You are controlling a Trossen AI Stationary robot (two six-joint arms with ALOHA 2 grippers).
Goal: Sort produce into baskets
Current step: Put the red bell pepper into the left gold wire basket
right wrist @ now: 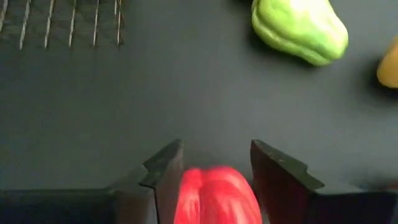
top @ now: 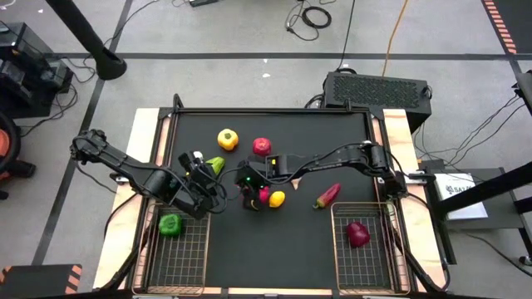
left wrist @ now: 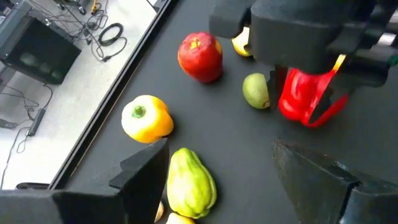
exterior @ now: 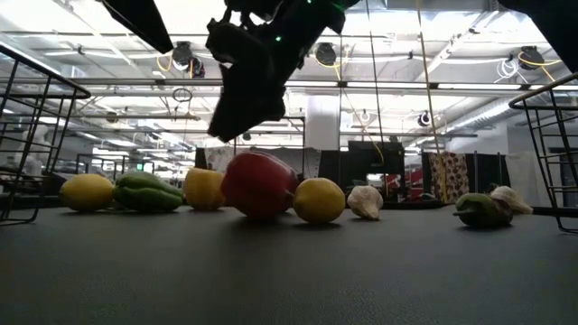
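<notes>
Your right gripper (top: 253, 196), at the centre of the high view, has its fingers closed around a red pepper (right wrist: 213, 196). Your left gripper (top: 202, 178), centre-left, hovers with fingers spread wide, empty, beside the light green chayote (left wrist: 188, 184).

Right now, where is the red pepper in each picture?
High view: red pepper mid-table, left of the lemon.
Low view: centre, left of that lemon.
Left wrist view: right side, in the right claw.
Right wrist view: bottom centre, between claw fingers.
Shared landmark: the right claw around it.
</notes>
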